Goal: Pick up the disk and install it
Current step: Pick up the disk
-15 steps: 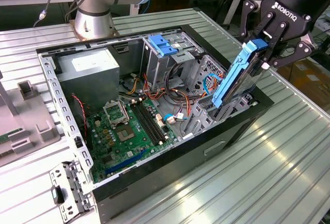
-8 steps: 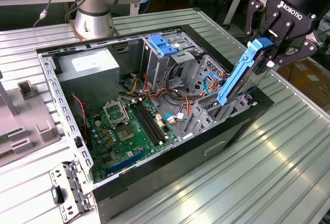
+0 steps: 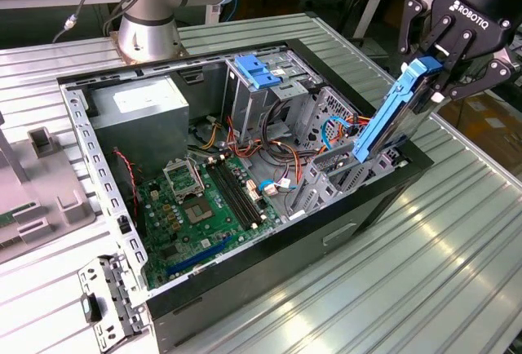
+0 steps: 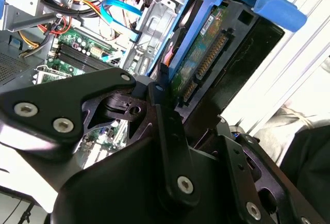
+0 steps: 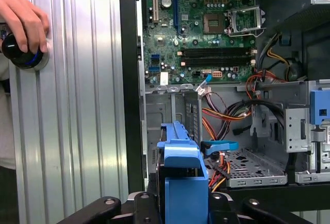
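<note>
Hand [image 3: 431, 79]: clamped on the upper end of the disk [image 3: 390, 116]. Disk: hung tilted, its lower end below the hand at the metal drive cage [image 3: 334, 170] inside the open computer case [image 3: 245, 276]. Case lay on the bench [image 3: 424, 272].

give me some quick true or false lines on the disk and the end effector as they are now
1. The end effector grips the disk by its upper end. True.
2. The disk lies flat on the table. False: it is held up, tilted, over the open computer case.
3. A hand is on a dark knob. True.
4. A side panel covers the case. False: it is open, with the motherboard exposed.
</note>
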Robot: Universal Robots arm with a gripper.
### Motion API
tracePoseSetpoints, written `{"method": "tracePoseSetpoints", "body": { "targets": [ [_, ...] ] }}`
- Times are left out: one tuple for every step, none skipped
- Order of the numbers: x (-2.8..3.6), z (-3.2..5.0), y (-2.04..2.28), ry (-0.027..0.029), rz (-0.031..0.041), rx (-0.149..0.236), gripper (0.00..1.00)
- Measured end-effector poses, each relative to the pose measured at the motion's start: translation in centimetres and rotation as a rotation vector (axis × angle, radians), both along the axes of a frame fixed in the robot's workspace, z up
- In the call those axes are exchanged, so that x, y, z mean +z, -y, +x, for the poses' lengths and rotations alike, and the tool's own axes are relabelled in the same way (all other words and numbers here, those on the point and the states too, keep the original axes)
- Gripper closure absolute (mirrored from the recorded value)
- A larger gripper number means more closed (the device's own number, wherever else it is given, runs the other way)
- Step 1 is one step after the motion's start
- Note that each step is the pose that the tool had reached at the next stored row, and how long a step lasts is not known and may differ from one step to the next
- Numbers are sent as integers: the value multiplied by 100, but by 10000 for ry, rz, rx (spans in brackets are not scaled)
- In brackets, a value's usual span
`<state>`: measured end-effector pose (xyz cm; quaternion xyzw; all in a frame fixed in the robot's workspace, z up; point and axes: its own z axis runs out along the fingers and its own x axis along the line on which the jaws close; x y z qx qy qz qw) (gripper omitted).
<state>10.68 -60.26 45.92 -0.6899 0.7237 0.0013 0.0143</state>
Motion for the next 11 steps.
{"method": "tracePoseSetpoints", "body": {
  "targets": [
    [0, 1, 0, 0, 0, -1, 63],
    [0, 2, 0, 1, 1, 0, 63],
    [0, 2, 0, 0, 0, 0, 63],
    [0, 3, 0, 0, 0, 0, 63],
    [0, 3, 0, 1, 0, 0, 63],
    [0, 3, 0, 0, 0, 0, 63],
    [0, 4, 0, 1, 0, 0, 63],
    [0, 4, 0, 0, 0, 0, 63],
    [0, 4, 0, 1, 0, 0, 63],
    [0, 5, 0, 0, 0, 0, 63],
    [0, 5, 0, 1, 1, 0, 63]
  ]
}}
